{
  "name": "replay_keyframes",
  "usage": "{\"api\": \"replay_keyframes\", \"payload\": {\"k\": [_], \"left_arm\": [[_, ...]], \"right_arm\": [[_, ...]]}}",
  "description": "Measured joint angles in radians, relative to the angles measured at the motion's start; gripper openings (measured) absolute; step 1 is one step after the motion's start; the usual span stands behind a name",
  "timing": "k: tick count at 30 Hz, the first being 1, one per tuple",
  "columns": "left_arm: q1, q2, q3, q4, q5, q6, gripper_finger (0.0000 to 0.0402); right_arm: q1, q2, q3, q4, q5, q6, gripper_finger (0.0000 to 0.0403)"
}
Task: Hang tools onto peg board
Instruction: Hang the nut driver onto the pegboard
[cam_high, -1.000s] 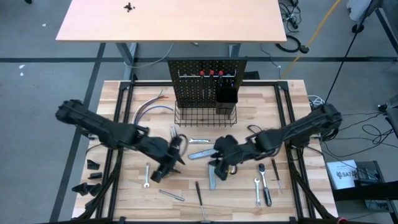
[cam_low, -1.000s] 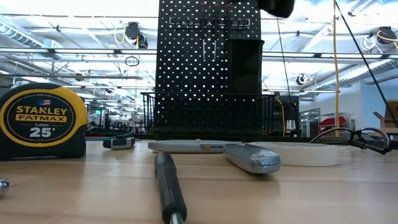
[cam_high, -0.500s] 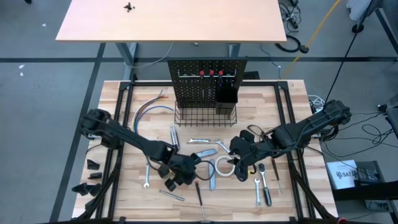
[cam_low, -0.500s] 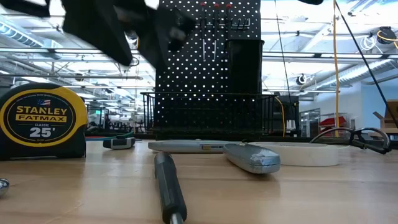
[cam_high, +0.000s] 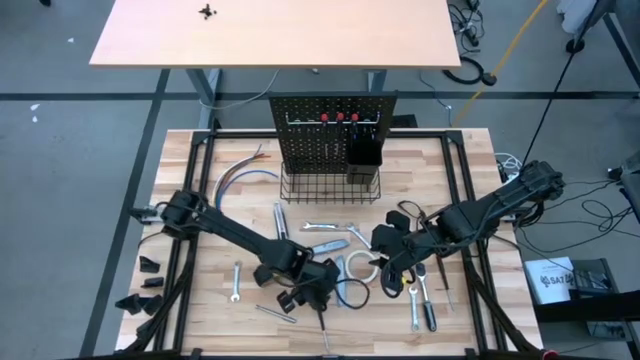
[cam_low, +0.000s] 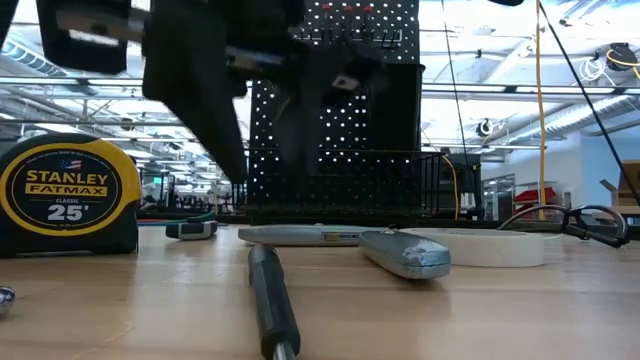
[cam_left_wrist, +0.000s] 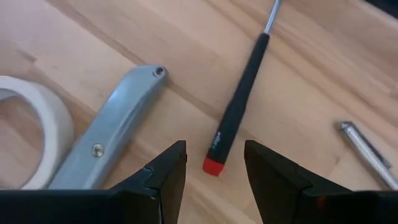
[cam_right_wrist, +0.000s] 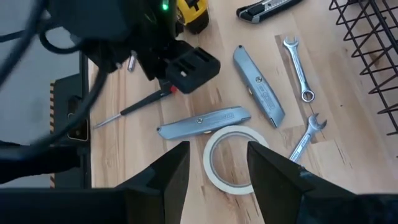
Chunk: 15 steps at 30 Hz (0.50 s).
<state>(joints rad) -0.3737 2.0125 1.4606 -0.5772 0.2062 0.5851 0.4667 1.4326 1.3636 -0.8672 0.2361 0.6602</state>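
Observation:
The peg board (cam_high: 335, 135) stands upright at the table's far side with a wire basket (cam_high: 330, 187) at its base. Tools lie flat on the wood. My left gripper (cam_left_wrist: 214, 177) hangs open above the red-capped end of a black screwdriver (cam_left_wrist: 239, 106), clear of the table in the low view (cam_low: 258, 150). My right gripper (cam_right_wrist: 217, 168) is open above the white tape roll (cam_right_wrist: 239, 132), not touching it. Two grey utility knives (cam_right_wrist: 205, 121) (cam_right_wrist: 260, 87) lie beside the roll, and a yellow tape measure (cam_low: 68, 195) stands near the front.
Silver wrenches (cam_right_wrist: 297, 59) (cam_right_wrist: 305, 140) lie near the basket; another wrench (cam_high: 236, 282) lies to the left. More tools (cam_high: 428, 300) lie at the near right. A dark-handled screwdriver (cam_low: 272, 300) and a black looped thing (cam_low: 590, 222) show in the low view. Cables (cam_high: 240, 175) curl at the far left.
My left gripper has swung toward the table's near edge and right, sinking and rolling, until it hangs over the red-capped screwdriver. My right gripper has shifted toward the table's right, off the utility knife and over the tape roll. No tool has moved.

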Motion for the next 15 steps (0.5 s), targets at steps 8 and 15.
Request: {"api": "replay_keyframes", "payload": {"k": [8,15], "left_arm": [[-0.009,0.078,0.015,-0.005,-0.022,0.036,0.0166],[-0.037,0.098,0.015,-0.006,-0.116,0.135,0.0145]], "right_arm": [[0.001,0.0,0.0,-0.002,-0.002,-0.011,0.0155],[0.001,0.001,0.0,-0.003,-0.002,-0.017,0.0155]]}}
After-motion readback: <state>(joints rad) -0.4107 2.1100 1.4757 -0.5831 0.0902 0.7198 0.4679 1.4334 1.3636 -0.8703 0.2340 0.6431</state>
